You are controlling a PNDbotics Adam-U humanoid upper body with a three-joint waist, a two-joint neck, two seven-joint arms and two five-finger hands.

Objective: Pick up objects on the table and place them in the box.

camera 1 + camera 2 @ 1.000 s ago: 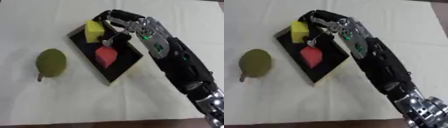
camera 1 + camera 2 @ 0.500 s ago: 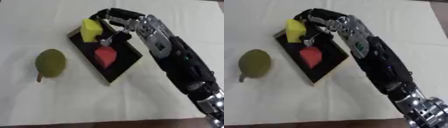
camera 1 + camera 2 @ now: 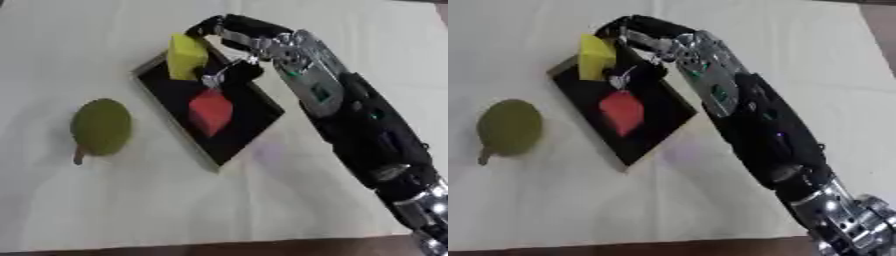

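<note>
While reaching in from the near right corner, right arm stretched diagonally over the white cloth-covered desk (image 3: 131, 210), black with silver joints. Right hand (image 3: 241, 37) over the far end of the shallow black rectangular box (image 3: 241, 137), which lies askew on the desk, one corner pointing near. Fingers (image 3: 210, 27) curled over the top of the yellow foam-like block (image 3: 186, 56), thumb below at its right side, so grasping the yellow block. Yellow block upright at the far left end of the box; whether resting on the box floor or held just above it, cannot tell. Red faceted block (image 3: 210, 111) inside the box, near its middle, just near of the yellow one and apart from the hand. Olive-green pear-shaped fruit with a short brown stem (image 3: 101, 126) on the desk to the left of the box, well clear of it, stem pointing near. Dark strip of desk edge along the near border. Left hand nowhere in either view.
</note>
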